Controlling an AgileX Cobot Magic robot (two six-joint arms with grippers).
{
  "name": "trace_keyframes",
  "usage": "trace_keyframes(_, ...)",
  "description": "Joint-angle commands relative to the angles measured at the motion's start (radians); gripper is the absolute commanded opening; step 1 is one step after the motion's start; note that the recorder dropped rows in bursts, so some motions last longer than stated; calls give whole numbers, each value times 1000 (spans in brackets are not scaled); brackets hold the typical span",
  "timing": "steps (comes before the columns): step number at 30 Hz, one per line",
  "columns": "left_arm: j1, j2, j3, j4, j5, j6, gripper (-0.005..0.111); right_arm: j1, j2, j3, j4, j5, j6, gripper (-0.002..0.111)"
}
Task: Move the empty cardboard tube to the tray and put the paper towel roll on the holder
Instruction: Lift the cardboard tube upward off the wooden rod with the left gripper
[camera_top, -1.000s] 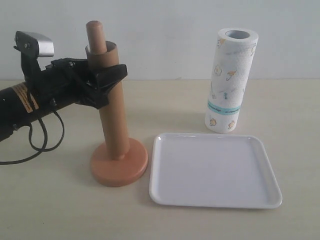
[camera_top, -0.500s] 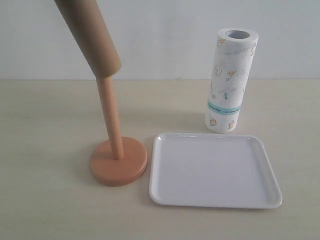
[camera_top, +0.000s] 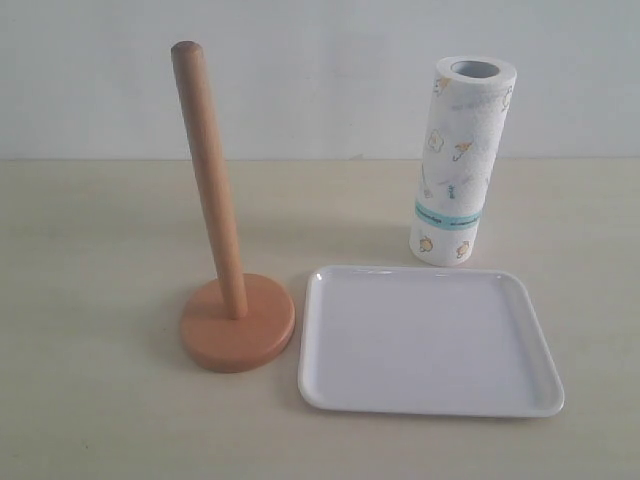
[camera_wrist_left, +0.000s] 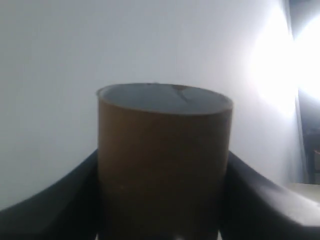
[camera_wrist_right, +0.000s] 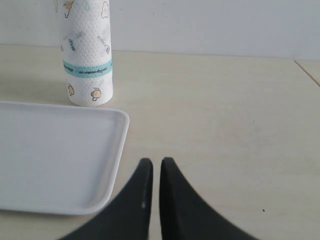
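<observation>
Gone from the exterior view since half a second back: tube (camera_wrist_left: 164, 160) and left arm both, leaving the holder (camera_top: 215, 200) bare. Showing now in the left wrist view only: brown matte cardboard, hollow, open rim against a pale wall. Clamped between the left jaws, one dark finger (camera_wrist_left: 45, 210) pressed on each side. Off the holder, not yet on the tray (camera_top: 430, 345).

Down on the pale bench (camera_top: 100, 250): orange-brown wooden post, slim and round-topped, leaning a touch left as seen, rising from a round disc base. Just right of that base, glossy white rectangular tray, rounded corners, low raised rim. Right behind the tray's far edge, upright roll (camera_top: 455, 160): thick white embossed paper, small yellow and teal prints, teal band low down, hollow core open at the top. Open bench between roll and holder, with only the tray's corner close by.

Right jaws closed, tips almost together, low over the bench near the tray's edge.

Same spots as before for holder, tray and roll.
</observation>
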Motion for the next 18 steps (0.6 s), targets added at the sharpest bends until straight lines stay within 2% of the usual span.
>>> trace_keyframes(1, -9, -5, -41, 109, -47, -125, 4, -2, -4, 0, -6, -13, -3, 5)
trace_keyframes(4, -25, -5, -41, 209, -104, -165, 4, -2, -4, 0, -6, -13, -3, 5)
trace_keyframes(7, -71, -5, -41, 343, -105, -229, 4, -2, -4, 0, -6, -13, -3, 5)
trace_keyframes(11, -173, -3, -36, 506, -104, -308, 4, -2, -4, 0, -6, -13, -3, 5)
trace_keyframes(18, -373, 22, 49, 596, 13, -313, 4, -2, -4, 0, -6, -13, -3, 5)
